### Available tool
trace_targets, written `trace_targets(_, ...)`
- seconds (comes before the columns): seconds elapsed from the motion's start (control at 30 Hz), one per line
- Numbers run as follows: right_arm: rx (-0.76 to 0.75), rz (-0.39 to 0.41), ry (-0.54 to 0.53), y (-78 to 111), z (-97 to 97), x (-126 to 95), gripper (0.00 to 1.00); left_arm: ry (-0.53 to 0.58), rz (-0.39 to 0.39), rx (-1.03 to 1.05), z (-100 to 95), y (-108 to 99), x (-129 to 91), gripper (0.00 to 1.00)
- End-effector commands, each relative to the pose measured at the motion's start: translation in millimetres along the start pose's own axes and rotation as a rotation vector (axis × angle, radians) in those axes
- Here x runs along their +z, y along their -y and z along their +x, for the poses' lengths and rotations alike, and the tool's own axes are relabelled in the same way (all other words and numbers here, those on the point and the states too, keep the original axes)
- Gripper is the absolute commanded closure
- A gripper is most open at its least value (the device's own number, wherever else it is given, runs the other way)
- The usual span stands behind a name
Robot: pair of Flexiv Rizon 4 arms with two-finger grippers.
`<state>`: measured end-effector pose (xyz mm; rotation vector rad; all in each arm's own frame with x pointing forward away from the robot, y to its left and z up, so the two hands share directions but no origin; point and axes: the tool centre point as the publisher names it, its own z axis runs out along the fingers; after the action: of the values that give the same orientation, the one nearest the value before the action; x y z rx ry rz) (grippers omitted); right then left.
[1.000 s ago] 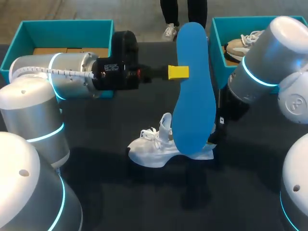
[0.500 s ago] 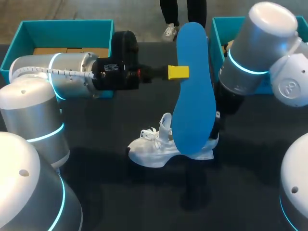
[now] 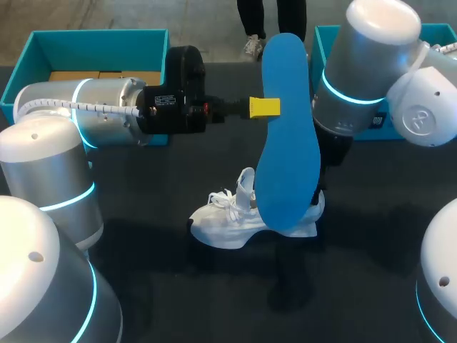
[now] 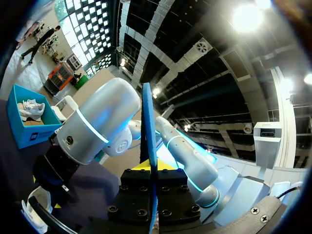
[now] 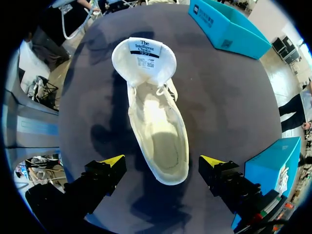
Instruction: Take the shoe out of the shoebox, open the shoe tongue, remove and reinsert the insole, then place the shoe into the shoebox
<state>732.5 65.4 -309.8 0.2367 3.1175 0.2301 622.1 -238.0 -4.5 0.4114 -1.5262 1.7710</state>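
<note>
My left gripper (image 3: 265,107) is shut on a blue insole (image 3: 285,136), holding it upright above the table; in the left wrist view the insole (image 4: 148,126) stands edge-on between the fingers of that gripper (image 4: 153,168). A white shoe (image 3: 228,218) lies on the dark table under the insole's lower end. My right arm (image 3: 357,78) hangs over the shoe's heel, its fingers mostly hidden behind the insole. Seen from the right wrist, my right gripper (image 5: 162,163) is open above the heel of the shoe (image 5: 156,117). The tongue (image 5: 144,56) is folded open and the inside is bare.
A teal shoebox (image 3: 93,43) stands at the back left. A second teal box (image 3: 325,50) stands at the back right, partly hidden by my right arm; the left wrist view shows that box (image 4: 24,131) holding another shoe (image 4: 30,108).
My right arm has tilted a little, keeping its open gripper over the shoe's heel. The left arm and the insole have stayed put.
</note>
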Motion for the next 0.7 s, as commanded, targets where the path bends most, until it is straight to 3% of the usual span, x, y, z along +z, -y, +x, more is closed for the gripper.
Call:
trace_targets(0.03,0.000,0.012,-0.006,-4.6,-4.1,5.2,0.00,0.000,0.004,0.001,0.6,-1.9,-0.8,1.00)
trace_targets(0.7,0.005,0.010,-0.005,-6.2,-6.7,6.7,0.00,0.000,0.004,0.001,0.6,-1.9,-0.8,1.00)
